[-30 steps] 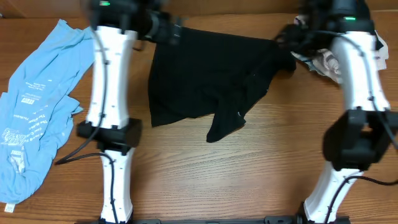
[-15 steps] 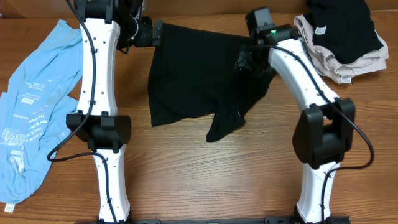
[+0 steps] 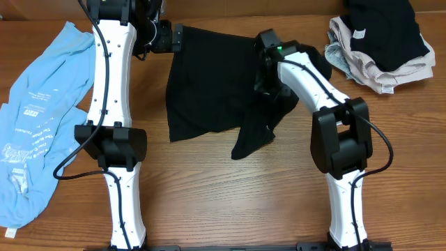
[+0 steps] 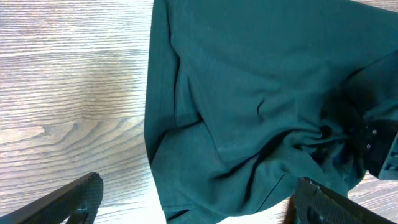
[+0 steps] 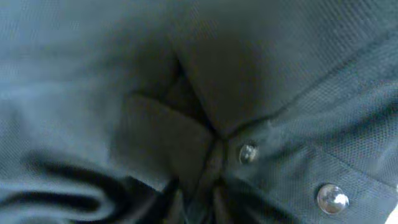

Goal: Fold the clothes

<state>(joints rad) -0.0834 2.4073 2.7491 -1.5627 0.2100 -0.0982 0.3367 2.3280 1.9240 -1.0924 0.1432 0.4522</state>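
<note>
The clothes at hand are a large black garment (image 3: 209, 87) lying crumpled on the wooden table, with a flap hanging toward the front (image 3: 251, 139). My left gripper (image 3: 174, 38) hovers at its far left corner, and in the left wrist view it (image 4: 199, 202) stands wide open over the garment's edge (image 4: 249, 106). My right gripper (image 3: 267, 75) is down on the garment's right part. Up close it (image 5: 202, 199) is shut on a pinched fold of the black fabric (image 5: 155, 124), beside two metal snaps (image 5: 247, 153).
A light blue printed garment (image 3: 42, 118) lies spread along the left side of the table. A pile with a black piece on beige fabric (image 3: 380, 42) sits at the far right corner. Bare wood (image 3: 237, 202) lies in front of the black garment.
My right arm has come down onto the black garment, and its gripper has shut on a fold there. The left gripper stays open.
</note>
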